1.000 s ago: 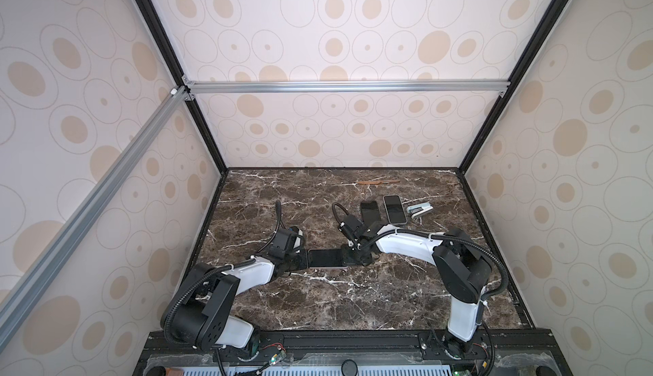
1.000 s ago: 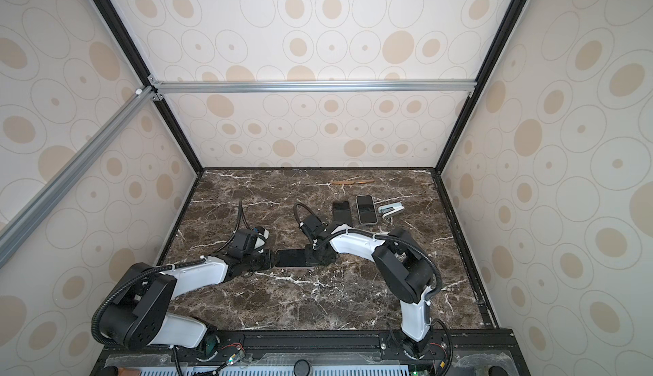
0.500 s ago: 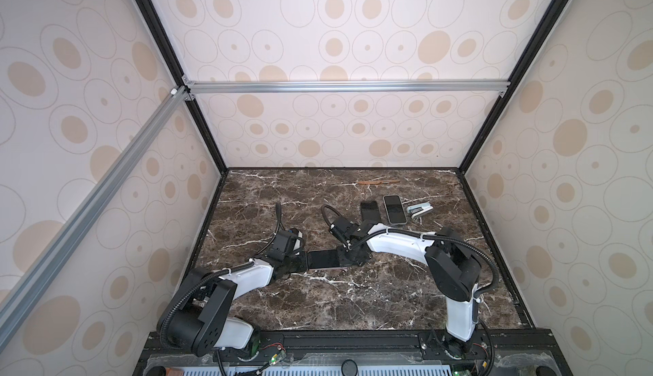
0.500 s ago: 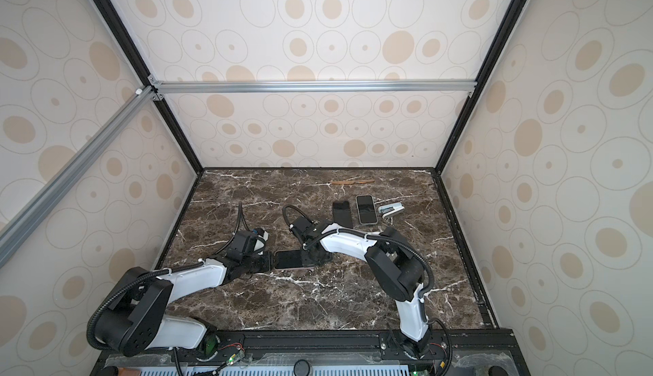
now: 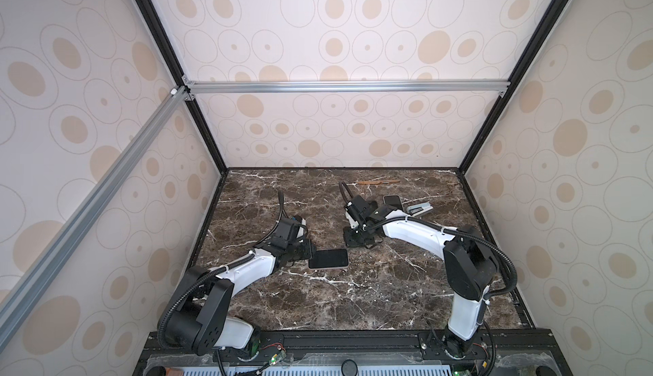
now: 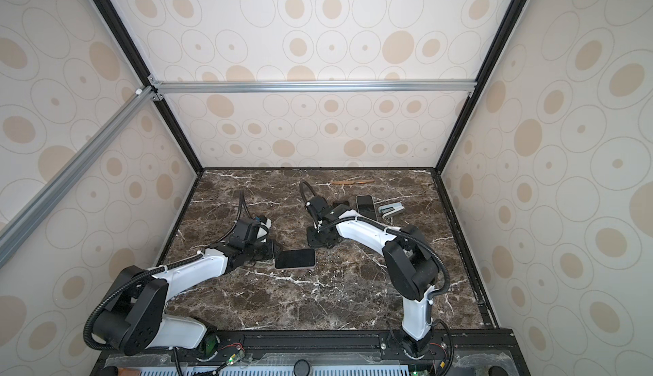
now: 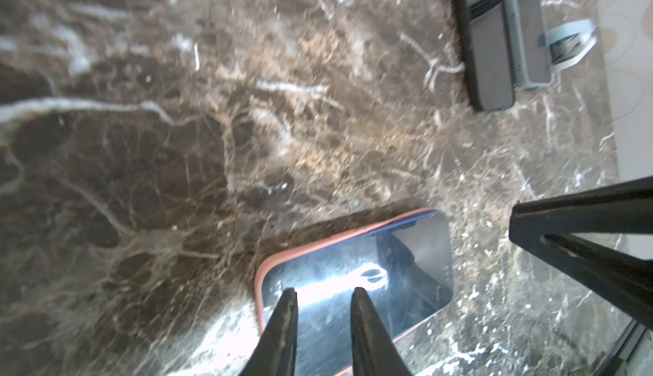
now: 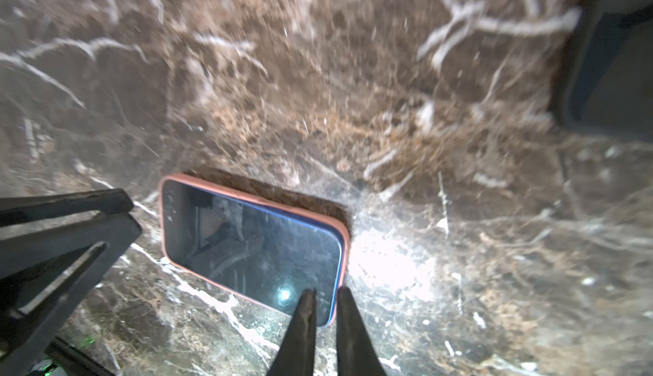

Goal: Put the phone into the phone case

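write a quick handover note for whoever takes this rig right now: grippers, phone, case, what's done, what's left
Grippers: the left gripper is slightly open and empty, over one end of the phone; contact unclear. The right gripper is barely parted and empty, apart from the phone in both top views.
Things: the phone lies flat, screen up, on the table, inside the pink case.
Done: the phone looks inserted, with the rim showing along most edges.
Left: one corner shows the phone's blue edge with no pink visible. Check that it is seated, press it if not, then clear both arms.
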Tool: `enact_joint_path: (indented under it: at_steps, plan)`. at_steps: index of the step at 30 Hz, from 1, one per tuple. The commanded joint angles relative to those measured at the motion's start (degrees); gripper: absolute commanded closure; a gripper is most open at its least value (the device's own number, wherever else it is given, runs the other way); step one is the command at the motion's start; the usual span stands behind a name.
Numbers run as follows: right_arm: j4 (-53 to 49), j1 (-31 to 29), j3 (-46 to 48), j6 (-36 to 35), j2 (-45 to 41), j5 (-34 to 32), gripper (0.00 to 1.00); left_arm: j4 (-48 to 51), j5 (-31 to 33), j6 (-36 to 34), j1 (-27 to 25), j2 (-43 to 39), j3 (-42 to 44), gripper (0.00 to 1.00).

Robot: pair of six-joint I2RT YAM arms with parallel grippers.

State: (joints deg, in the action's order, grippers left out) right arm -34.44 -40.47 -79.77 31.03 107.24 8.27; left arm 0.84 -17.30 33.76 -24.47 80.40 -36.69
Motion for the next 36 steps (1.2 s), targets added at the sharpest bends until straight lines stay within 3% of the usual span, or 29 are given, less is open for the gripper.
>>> enact_joint_path:
  at_steps: [1, 9, 19, 36]
  plan:
    - [-1.6, 2.1, 0.0, -3.5, 0.9, 4.1, 0.84, 0.5, 2.0, 1.4, -0.2, -0.2, -0.8, 0.72]
    - [-2.9, 3.6, -3.9, -6.4, 6.7, 11.7, 0.83, -0.4, 3.3, 3.9, -0.1, 1.1, 1.7, 0.72]
    - [0.2, 3.6, -1.1, -4.5, 8.3, 15.3, 0.81, -0.7, 2.8, 4.0, -0.1, -1.2, 5.2, 0.72]
    - [-2.9, 3.6, -2.1, -6.8, 6.4, 9.8, 0.78, -1.1, 1.5, 3.3, 0.0, -1.0, 5.7, 0.72]
